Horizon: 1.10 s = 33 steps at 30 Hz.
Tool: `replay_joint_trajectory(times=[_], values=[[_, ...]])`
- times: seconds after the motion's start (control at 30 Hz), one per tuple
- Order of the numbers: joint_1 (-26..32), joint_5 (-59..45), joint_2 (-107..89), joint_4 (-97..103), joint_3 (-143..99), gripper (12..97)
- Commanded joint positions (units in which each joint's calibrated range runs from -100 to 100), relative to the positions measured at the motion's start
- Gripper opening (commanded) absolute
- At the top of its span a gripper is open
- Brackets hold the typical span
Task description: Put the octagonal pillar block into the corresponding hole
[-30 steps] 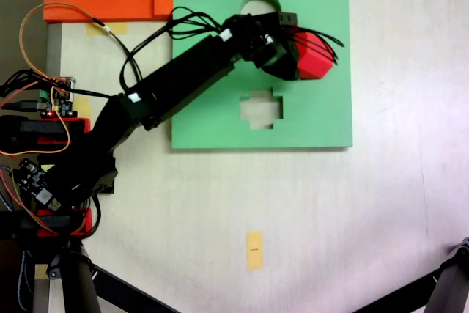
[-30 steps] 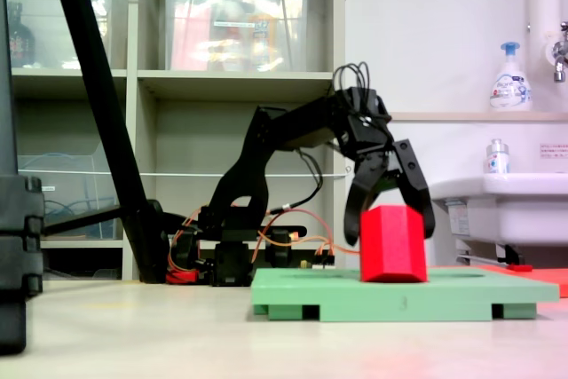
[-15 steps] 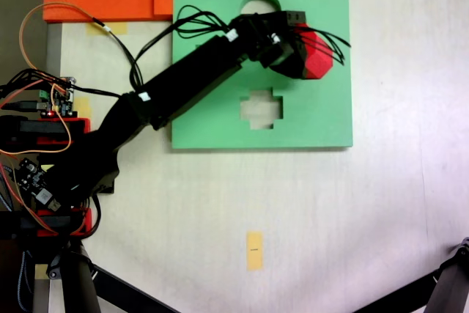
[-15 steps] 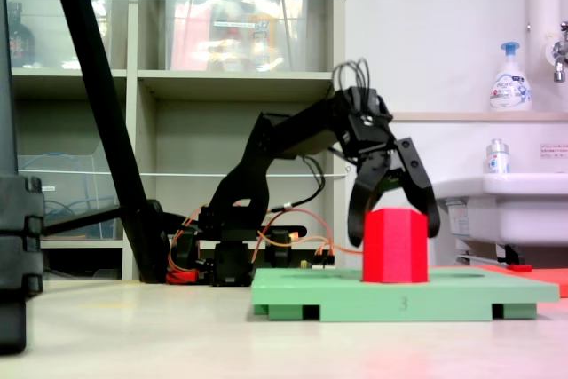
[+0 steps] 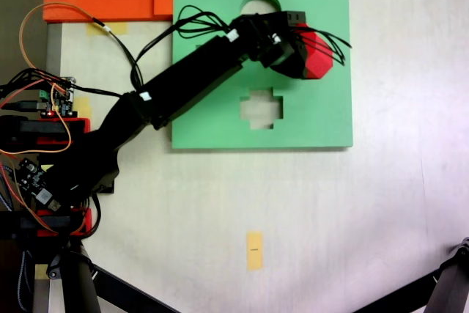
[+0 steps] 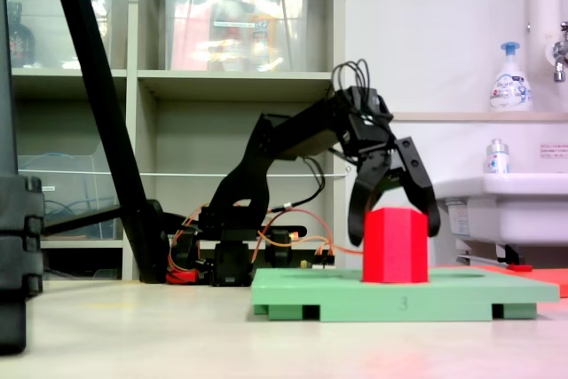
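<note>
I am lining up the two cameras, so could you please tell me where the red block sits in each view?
A fixed view, from above: red block in the upper right part of the green board, partly under the tool.
A fixed view, from the side: block upright on the board, right of centre, between the tool's tips.
Shared landmark: the green board.

From above, my wrist and cables cover part of the octagonal pillar block (image 5: 319,55) and all of the corresponding hole. The round cutout (image 5: 255,1) at 12 o'clock is half hidden; a black stand (image 5: 448,284) is cropped at 5 o'clock.
</note>
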Motion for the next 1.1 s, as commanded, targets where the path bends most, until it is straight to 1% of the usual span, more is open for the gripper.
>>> replay_joint_trajectory(times=[0.0,0.27,0.57,1.07], values=[[-1.51,-0.05,0.26,2.75,2.65,31.3],[-2.59,-0.05,2.91,4.68,4.05,31.3],[-2.00,-0.05,5.85,4.29,4.05,31.3],[-0.24,-5.23,3.89,-7.46,4.05,31.1]])
